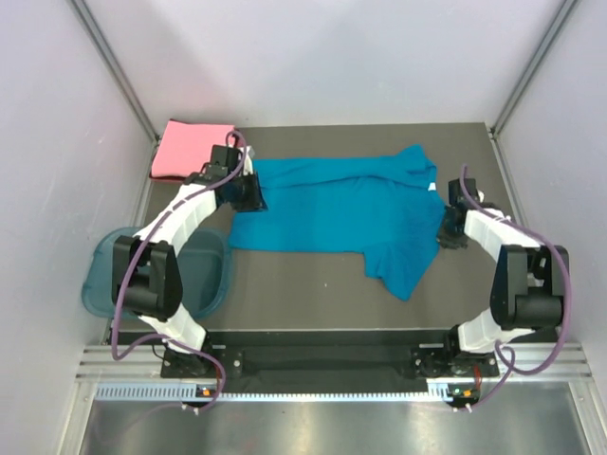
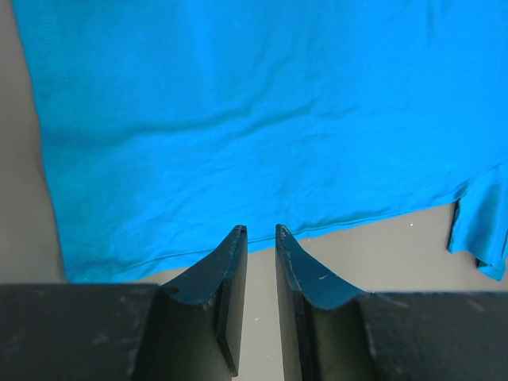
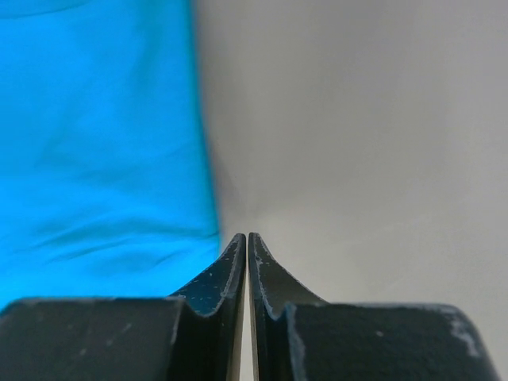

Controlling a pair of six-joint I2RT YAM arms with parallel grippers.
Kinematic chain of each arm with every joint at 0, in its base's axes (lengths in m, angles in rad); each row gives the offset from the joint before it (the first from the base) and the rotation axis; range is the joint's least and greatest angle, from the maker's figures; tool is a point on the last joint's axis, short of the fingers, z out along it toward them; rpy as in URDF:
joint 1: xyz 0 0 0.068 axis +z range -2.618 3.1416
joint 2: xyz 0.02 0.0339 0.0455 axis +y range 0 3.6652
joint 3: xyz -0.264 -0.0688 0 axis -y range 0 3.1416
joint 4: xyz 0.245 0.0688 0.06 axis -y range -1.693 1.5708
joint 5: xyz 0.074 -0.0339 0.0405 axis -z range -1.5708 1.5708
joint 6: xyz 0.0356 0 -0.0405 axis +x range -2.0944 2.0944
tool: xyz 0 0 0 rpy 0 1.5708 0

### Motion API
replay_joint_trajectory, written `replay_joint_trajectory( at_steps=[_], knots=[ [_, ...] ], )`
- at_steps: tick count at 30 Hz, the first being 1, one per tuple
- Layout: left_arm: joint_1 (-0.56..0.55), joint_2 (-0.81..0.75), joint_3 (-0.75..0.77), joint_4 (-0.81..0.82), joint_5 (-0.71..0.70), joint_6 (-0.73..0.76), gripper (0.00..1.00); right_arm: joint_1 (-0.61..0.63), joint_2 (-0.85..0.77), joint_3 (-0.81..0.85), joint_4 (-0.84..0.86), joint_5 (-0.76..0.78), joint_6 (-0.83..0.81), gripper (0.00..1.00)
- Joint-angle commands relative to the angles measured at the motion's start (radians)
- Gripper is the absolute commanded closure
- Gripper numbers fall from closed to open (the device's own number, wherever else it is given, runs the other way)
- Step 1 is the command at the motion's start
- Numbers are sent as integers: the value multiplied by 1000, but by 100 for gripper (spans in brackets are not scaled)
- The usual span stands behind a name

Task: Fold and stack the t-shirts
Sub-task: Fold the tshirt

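Tabletop [image 1: 313, 294] — arms bent beside teal t-shirt [image 1: 332, 204]

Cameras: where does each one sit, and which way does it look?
Top: above and behind the arms, looking down at the table; both arms show.
Left wrist: on that wrist, looking past the slightly open left gripper at the edge of the blue shirt.
Right wrist: on that wrist, looking past the shut right gripper at table, blue shirt leftward.
Shared: all three show the blue shirt.
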Motion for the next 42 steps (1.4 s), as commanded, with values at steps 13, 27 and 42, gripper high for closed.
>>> replay_joint_trajectory(
  at_steps=[13,27,42],
  knots=[
    [-101,28,-68,20,-184,-90,75,97,-13,-118,115,-134,130,93],
    [-138,-32,-125,67,-287,-164,75,-11,-54,-129,32,28,-3,95],
    [-187,9,-172,97,-436,-216,76,-66,-38,-98,15,-51,-13,87]
  ],
)
